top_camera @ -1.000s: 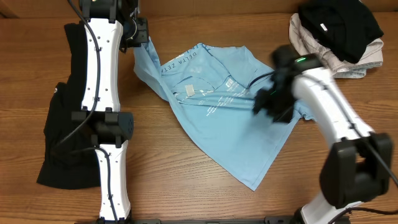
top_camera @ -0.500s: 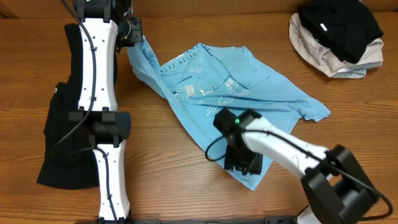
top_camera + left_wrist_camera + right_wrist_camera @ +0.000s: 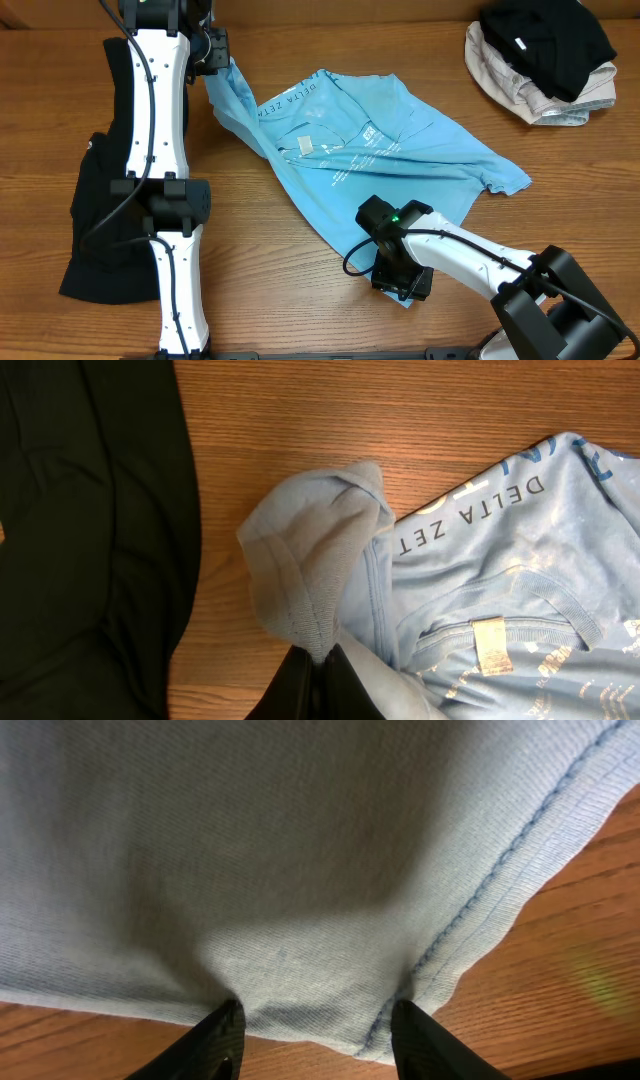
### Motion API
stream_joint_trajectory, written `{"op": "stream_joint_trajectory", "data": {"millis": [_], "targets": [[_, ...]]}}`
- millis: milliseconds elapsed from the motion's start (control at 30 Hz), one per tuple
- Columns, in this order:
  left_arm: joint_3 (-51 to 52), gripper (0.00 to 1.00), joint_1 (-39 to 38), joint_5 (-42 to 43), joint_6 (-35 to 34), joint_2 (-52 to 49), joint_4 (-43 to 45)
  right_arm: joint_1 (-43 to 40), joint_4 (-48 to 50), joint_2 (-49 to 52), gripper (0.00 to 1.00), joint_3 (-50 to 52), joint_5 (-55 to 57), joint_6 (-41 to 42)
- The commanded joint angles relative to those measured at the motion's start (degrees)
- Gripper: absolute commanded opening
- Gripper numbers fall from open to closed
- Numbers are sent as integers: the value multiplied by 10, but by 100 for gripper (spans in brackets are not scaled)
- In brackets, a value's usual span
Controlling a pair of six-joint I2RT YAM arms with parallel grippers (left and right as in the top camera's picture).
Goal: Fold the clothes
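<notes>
**Desk:** Where are the edges, and what room is there?

**Me:** My right claw (image 3: 402, 285) sits low at the lower middle of the overhead frame, on the bottom corner of the light-blue T-shirt (image 3: 390, 160). In the right wrist view, the stitched hem (image 3: 500, 860) runs from upper right down to the lower middle, between my two fingers. Bare wood shows past it at lower right and along the bottom left. This claw (image 3: 320, 1035) is half open, fingertips pressing into the cloth with nothing pinched. The table (image 3: 300, 290) lies bare below the shirt and to its right. A pile of clothes (image 3: 545, 50) sits well apart in the upper right corner. A black garment (image 3: 95, 250) lies under my left arm along the left side.

**Desk:** And the other claw?

**Me:** My left claw (image 3: 218, 55), at upper left, is clamped on a sleeve (image 3: 320, 550), which stands bunched and lifted above the closed fingers (image 3: 320, 680).

**Desk:** How does the shirt look?

**Me:** It is spread diagonally across the middle, creased, from the raised sleeve down to the lower corner. Dark lettering (image 3: 475, 510) reading "DELTA ZET" runs by the collar, and a small white neck label (image 3: 490, 645) lies face up.
</notes>
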State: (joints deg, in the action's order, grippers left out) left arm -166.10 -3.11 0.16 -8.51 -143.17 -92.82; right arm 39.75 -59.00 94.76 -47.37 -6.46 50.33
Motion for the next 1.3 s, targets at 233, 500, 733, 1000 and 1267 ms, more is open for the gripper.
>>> {"op": "stream_joint_trajectory", "data": {"millis": [233,500,733,1000,1267], "targets": [[-5,4,3,-7,12,3,-3,1,27,11,21,64,-52,9],[-5,4,3,-7,12,3,-4,0,29,9,32,71,-59,9],[-5,4,3,-7,13,3,-7,0,-8,-32,50,63,-69,9],[-5,4,3,-7,13,3,-7,0,-36,-62,57,66,-69,10],[-5,4,3,-7,13,3,-8,0,12,-62,57,86,-88,2]]}}
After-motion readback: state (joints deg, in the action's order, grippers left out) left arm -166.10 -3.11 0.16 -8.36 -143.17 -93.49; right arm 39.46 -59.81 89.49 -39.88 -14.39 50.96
